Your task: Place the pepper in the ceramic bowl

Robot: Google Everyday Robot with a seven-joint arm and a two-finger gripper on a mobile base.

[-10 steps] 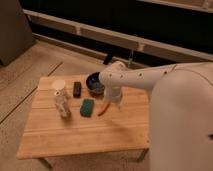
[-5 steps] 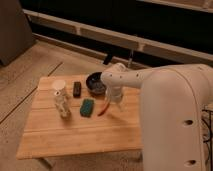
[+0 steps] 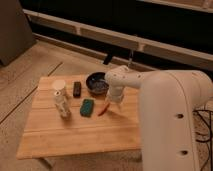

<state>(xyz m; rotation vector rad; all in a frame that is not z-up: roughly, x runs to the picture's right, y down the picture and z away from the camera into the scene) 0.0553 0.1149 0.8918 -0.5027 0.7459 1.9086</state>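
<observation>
The pepper (image 3: 103, 109) is a small slender red-orange piece lying on the wooden table (image 3: 75, 132), right of the teal sponge. The ceramic bowl (image 3: 97, 83) is dark with a glossy blue-grey inside and stands at the table's back, just above the pepper. My gripper (image 3: 111, 102) hangs at the end of the white arm, right over the upper end of the pepper and just in front of the bowl. The arm hides the bowl's right rim.
A teal-green sponge (image 3: 87, 107) lies left of the pepper. A dark rectangular object (image 3: 77, 89) lies left of the bowl. A white cup (image 3: 59, 87) and a pale bottle (image 3: 62, 106) stand at the left. My white body (image 3: 172, 125) fills the right side.
The arm and body have shifted slightly; the gripper stays over the pepper, which lies in the same spot on the table.
</observation>
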